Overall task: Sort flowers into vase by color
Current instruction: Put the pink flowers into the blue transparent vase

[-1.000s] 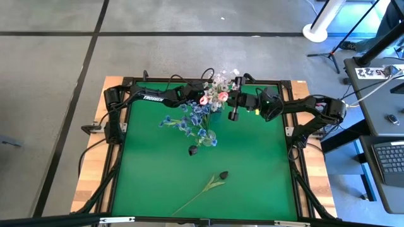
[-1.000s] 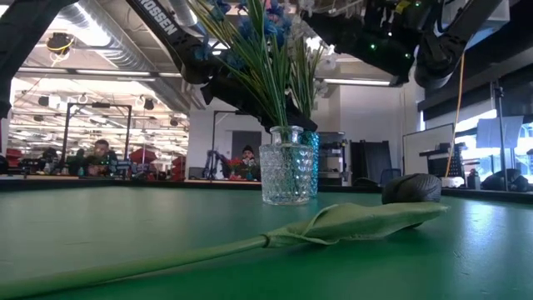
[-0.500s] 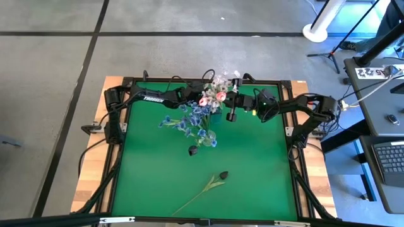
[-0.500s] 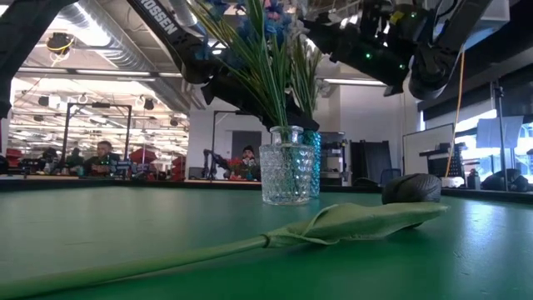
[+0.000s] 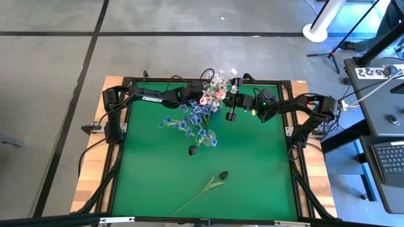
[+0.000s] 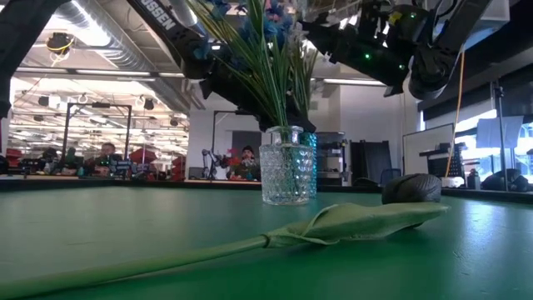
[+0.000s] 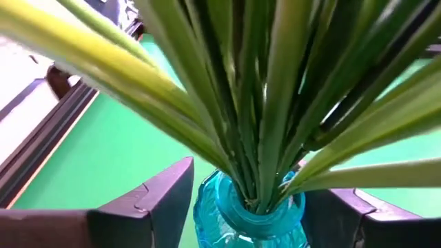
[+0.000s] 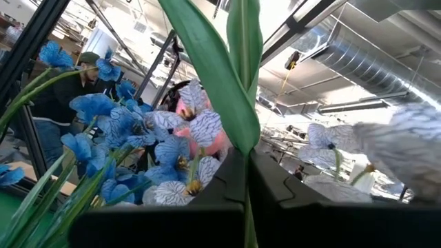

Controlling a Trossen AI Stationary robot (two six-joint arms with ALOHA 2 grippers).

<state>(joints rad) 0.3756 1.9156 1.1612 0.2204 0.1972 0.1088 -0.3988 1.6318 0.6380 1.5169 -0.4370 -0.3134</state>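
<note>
Upper centre of the frame, right gripper (image 5: 232, 106) clenched on a green flower stem (image 8: 242, 76), steadying it; left gripper (image 7: 256, 196) released around the blue glass vase (image 7: 249, 222).

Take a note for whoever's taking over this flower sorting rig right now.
Left tool: open, either side of the teal glass vase.
Right tool: shut on a green stalk above it.
Done: blue blossom sprays in the clear glass vase; pink and white blooms in the teal one.
Left to do: near-black tulip lying on the green mat.
</note>
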